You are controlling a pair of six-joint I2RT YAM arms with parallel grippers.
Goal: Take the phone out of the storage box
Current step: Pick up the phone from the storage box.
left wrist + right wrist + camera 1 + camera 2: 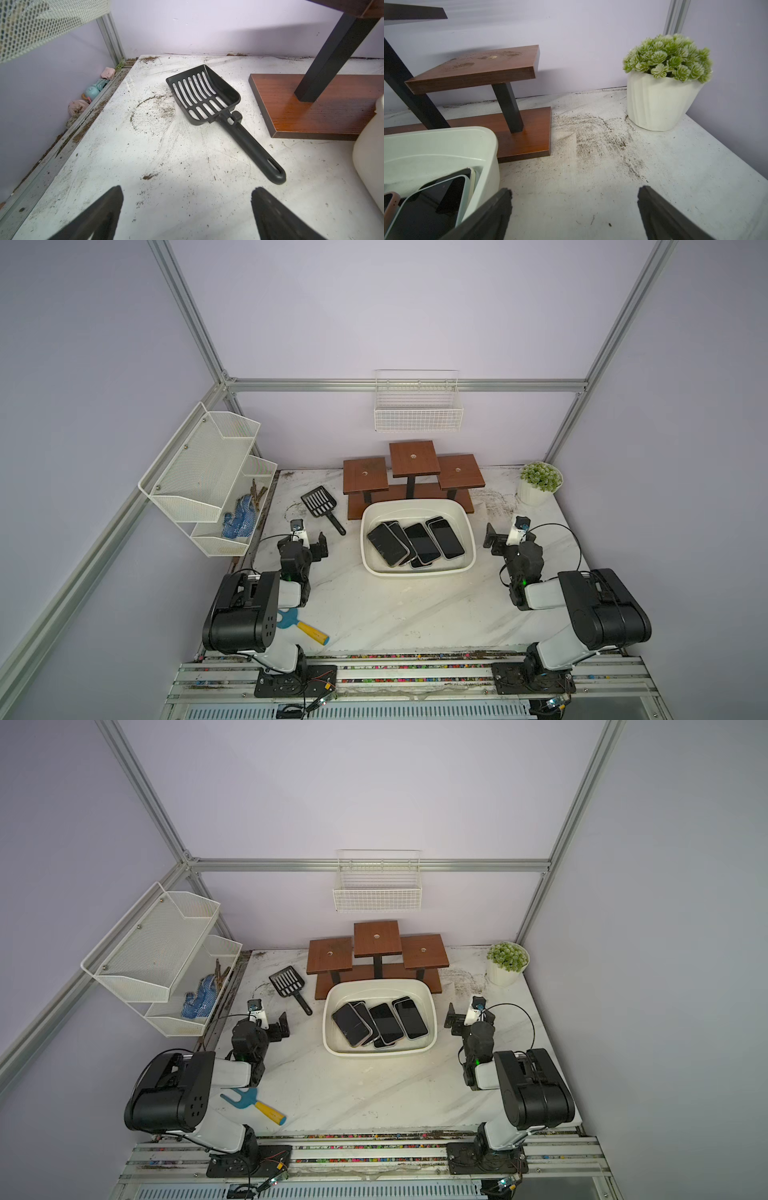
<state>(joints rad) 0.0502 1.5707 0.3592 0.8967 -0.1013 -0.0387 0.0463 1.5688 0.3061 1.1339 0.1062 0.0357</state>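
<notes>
With both standing wide apart and empty, the right gripper (574, 193), rather than the left gripper (187, 191), should probably clear the rim of the box (417, 572) and pinch the nearest phone (446, 538) across its long edges.

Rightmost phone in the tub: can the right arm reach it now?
Probably yes. The right end effector is open and empty beside the tub; the phone lies uncovered near that side, with only the low rim between.

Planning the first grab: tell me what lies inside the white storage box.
Inside the storage box lie phones, dark screens up, overlapping in a fan; at least four show. The pile covers any phones lower down and the box floor beneath.
</notes>
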